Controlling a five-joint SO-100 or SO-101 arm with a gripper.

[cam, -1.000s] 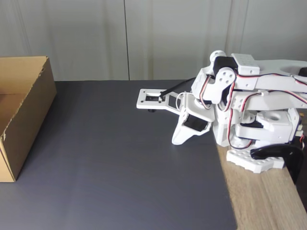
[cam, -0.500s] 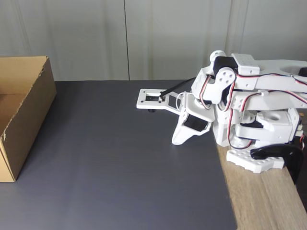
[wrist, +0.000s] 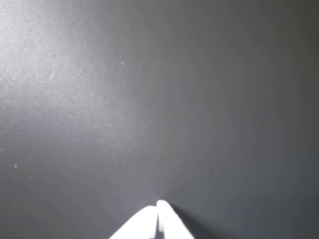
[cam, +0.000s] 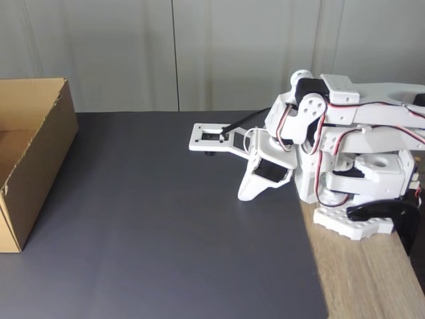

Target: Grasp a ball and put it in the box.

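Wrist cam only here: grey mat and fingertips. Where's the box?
Observer: The box stands at the far left of the fixed view, on the mat, top open.
Operator: And the arm?
Observer: The arm is folded up at the right, mounted on bare wood beside the mat.
Operator: Gripper height?
Observer: The gripper is nearly level, with its tip at or just above the mat. I cannot tell whether it touches.
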